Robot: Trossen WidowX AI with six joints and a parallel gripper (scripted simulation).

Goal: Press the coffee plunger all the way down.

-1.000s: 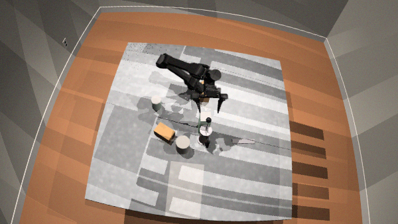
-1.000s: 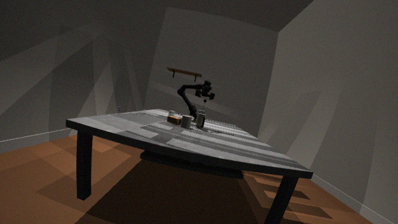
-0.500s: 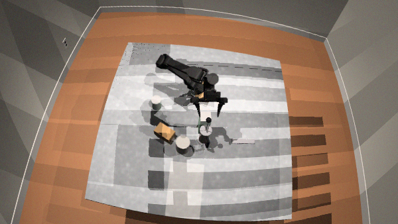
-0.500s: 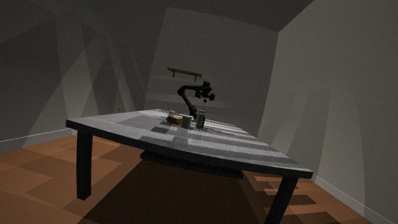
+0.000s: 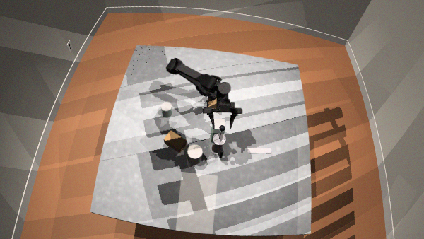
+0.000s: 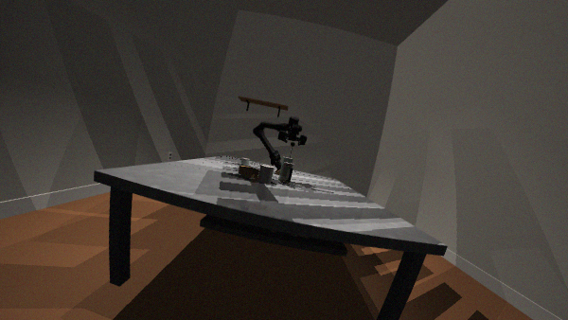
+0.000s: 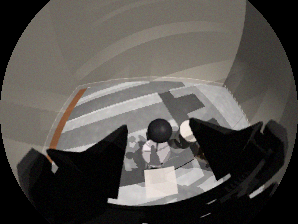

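The coffee press (image 5: 218,138) (image 6: 286,173) (image 7: 156,152) stands upright on the table, with a pale round lid. Its plunger is raised: a thin rod stands well above the lid and ends in a round black knob (image 5: 222,128) (image 6: 292,144) (image 7: 159,130). My gripper (image 5: 222,127) (image 6: 292,140) (image 7: 158,124) is open and empty, at about the height of the knob. In the wrist view the knob shows between the two fingertips. I cannot tell how far it is in front of them, and no finger is seen touching it.
A white-topped cylinder (image 5: 194,151) (image 6: 266,173) (image 7: 186,131) and a wooden block (image 5: 173,136) (image 6: 247,171) stand beside the press. A pale square-topped object (image 5: 219,123) (image 7: 161,182) is on its arm side. A smaller white-topped cylinder (image 5: 166,107) and a flat white strip (image 5: 259,150) lie farther off.
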